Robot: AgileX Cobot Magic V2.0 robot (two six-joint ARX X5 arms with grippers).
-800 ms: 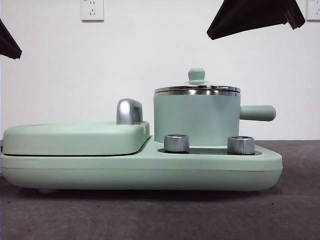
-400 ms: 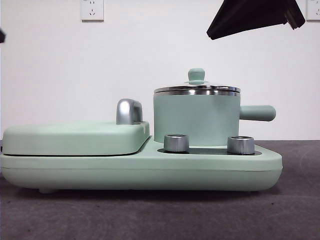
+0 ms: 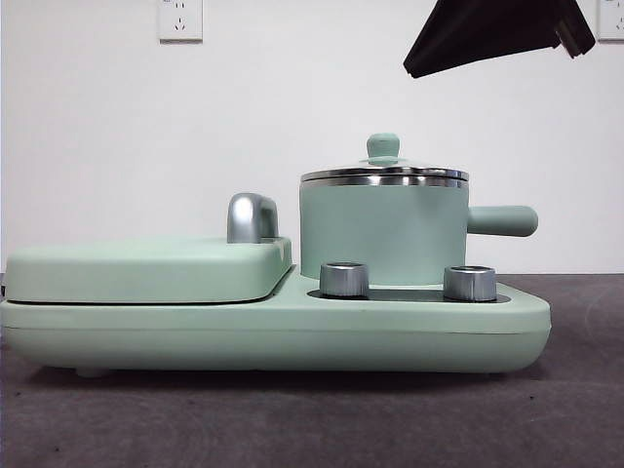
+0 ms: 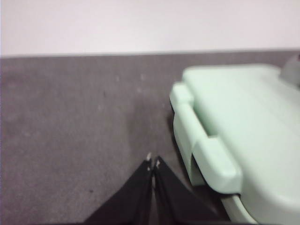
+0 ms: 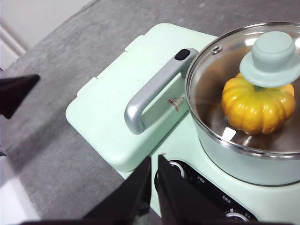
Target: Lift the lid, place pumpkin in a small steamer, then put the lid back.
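Pumpkin (image 5: 258, 105) under lid (image 5: 248, 89); hidden frontally.

The hinged cover (image 5: 112, 122) bears an unreadable red warning triangle.

The small steamer (image 3: 382, 232), a mint-green pot with a steel rim, stands upright on the appliance's base, stubby handle sticking out sideways. The glass lid (image 5: 220, 70) sits level on its rim, mint knob up. Inside, the ribbed yellow-orange pumpkin (image 5: 257, 107) rests under the glass.
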